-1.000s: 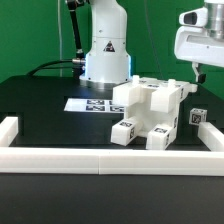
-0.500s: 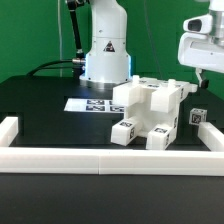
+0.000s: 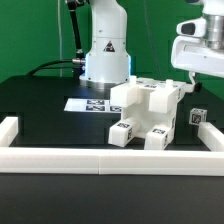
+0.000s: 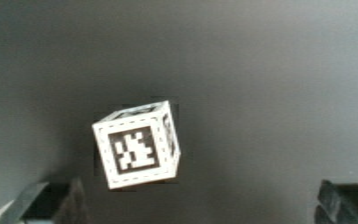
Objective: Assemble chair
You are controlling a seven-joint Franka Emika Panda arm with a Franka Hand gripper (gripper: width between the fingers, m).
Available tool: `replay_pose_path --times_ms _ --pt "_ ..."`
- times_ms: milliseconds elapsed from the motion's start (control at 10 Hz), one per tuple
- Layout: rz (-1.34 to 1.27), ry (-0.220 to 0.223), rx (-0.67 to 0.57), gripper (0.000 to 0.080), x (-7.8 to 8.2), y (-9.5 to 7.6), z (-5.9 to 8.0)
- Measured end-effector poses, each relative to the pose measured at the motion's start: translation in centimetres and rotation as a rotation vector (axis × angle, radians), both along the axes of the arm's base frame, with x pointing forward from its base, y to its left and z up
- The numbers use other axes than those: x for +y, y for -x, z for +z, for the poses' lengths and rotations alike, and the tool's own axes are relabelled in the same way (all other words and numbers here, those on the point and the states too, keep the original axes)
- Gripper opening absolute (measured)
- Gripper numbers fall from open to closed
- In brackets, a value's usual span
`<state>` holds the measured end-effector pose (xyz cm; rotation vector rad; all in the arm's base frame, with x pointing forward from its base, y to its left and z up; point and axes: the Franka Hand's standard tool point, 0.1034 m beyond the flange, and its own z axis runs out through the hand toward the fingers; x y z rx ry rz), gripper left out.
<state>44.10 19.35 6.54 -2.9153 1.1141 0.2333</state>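
The white chair (image 3: 148, 112), chunky blocks with black-and-white tags, stands partly built in the middle of the black table. A small loose white block with a tag (image 3: 197, 116) lies just to the exterior view's right of it. The block also shows in the wrist view (image 4: 144, 143), tilted on the dark table. My gripper (image 3: 196, 88) hangs above that block, apart from it. In the wrist view the gripper (image 4: 194, 203) is open and empty, its two dark fingertips (image 4: 44, 202) wide apart at the frame's corners.
The marker board (image 3: 88, 104) lies flat behind the chair. The robot's white base (image 3: 105, 52) stands at the back. A low white border rail (image 3: 100, 158) runs along the front and both sides of the table.
My gripper has come down a little, above the small loose block. The chair has shifted slightly to the exterior view's left; the block has not moved.
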Motion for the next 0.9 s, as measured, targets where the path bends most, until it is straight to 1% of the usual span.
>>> replay_pose_path --times_ms 200,700,900 --pt "0.035 -0.002 -0.005 0.0648 -0.8 -0.3 0.0" --pt "0.082 0.001 -0.018 0.0649 -3.4 -1.4 0.1" --pt "0.089 0.004 -0.020 0.0648 -4.2 -1.6 0.0"
